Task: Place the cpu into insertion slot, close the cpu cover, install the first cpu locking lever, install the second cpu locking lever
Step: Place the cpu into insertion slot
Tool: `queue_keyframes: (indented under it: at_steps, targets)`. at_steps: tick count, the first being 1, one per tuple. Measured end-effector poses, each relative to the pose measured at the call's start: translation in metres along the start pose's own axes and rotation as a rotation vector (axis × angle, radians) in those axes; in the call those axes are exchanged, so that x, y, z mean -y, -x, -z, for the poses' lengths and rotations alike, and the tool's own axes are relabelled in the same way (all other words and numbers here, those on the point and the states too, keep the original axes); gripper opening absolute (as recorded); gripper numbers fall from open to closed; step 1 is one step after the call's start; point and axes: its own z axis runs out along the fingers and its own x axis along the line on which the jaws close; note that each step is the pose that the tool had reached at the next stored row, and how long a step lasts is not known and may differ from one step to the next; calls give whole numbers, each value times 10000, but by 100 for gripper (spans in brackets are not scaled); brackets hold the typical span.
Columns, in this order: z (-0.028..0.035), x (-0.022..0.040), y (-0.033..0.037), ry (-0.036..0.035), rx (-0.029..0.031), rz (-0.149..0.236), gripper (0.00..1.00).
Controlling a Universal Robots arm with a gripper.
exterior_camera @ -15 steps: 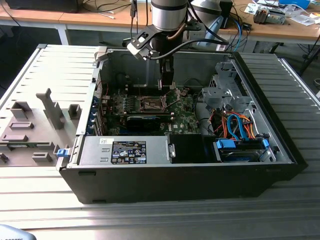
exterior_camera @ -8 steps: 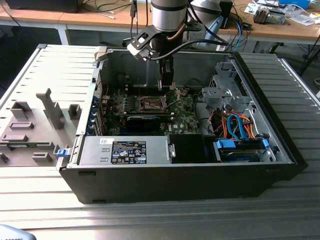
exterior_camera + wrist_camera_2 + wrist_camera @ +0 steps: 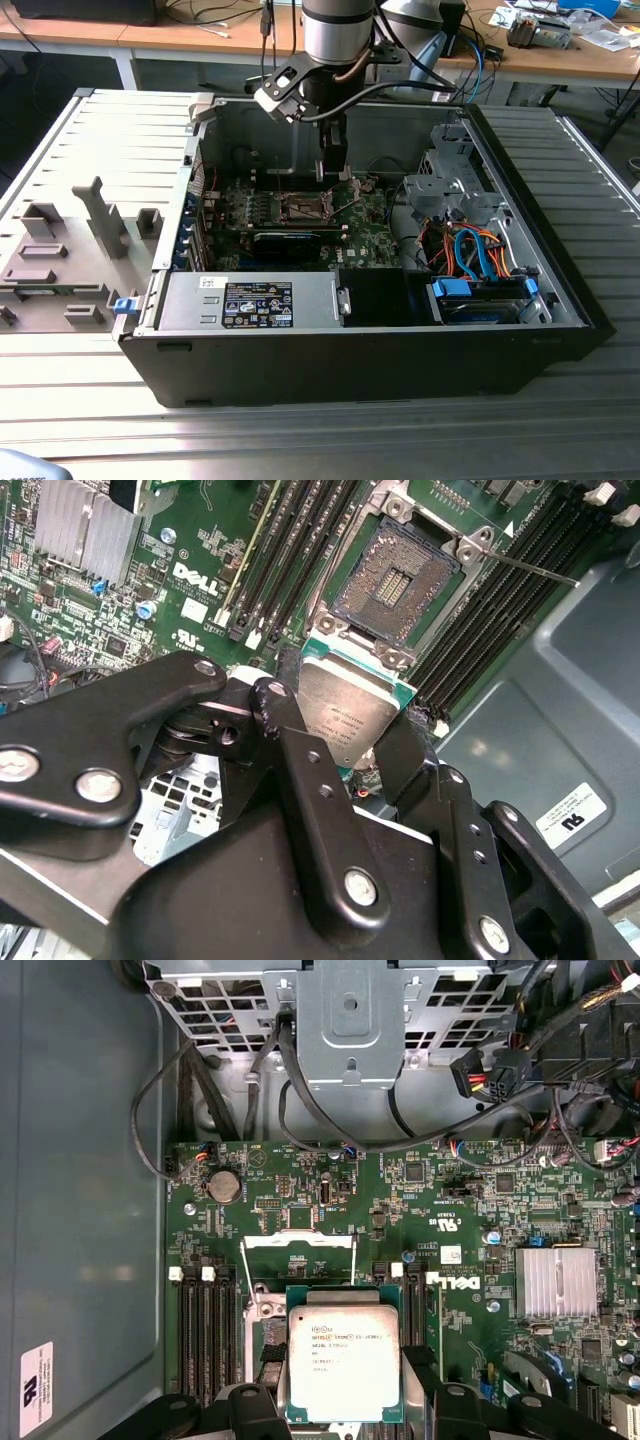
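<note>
My gripper (image 3: 333, 168) hangs inside the open computer case, shut on the cpu (image 3: 345, 705), a flat square chip with a silver top and green edge. Its black fingers (image 3: 297, 742) clamp two opposite sides of the chip. In the second wrist view, the insertion slot (image 3: 395, 578) lies bare just beyond the chip, dark-centred inside a silver rim. In the first wrist view the cpu (image 3: 343, 1360) covers most of the slot, and the cpu cover (image 3: 298, 1241) stands raised at the slot's far edge. A thin locking lever (image 3: 530, 570) sticks out beside the slot. The slot (image 3: 300, 208) sits on the green motherboard (image 3: 365, 240).
Long black memory slots (image 3: 290, 550) flank the socket on both sides. A finned heatsink (image 3: 555, 1282) sits nearby. A metal drive cage (image 3: 450, 185) with orange and blue cables (image 3: 470, 250) fills the exterior view's right of the case. A power supply (image 3: 250, 300) lines the front.
</note>
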Motion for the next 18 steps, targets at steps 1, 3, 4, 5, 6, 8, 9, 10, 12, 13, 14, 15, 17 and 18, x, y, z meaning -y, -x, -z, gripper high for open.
queue_keyframes:
  at_steps: [1,3,4,5,6,8,9,10,12,13,14,15,17,18]
  targets:
    - [-5,0,0,0,-1,0,54]
    - [-15,1,0,0,0,0,54]
    - [-16,1,0,0,-1,0,54]
    - [-18,1,0,0,-1,-1,54]
    - [-20,1,0,0,0,0,54]
    - [-23,2,0,0,0,0,54]
    - [-26,2,0,0,-1,0,54]
    - [-28,2,0,0,-1,0,54]
    - [-32,2,0,0,-1,0,54]
    - [-33,2,1,0,0,1,54]
    - [-35,2,1,0,0,0,54]
    - [-37,3,1,0,-1,-1,54]
    - [-39,6,1,0,0,-1,54]
    - [-41,8,0,1,0,1,54]
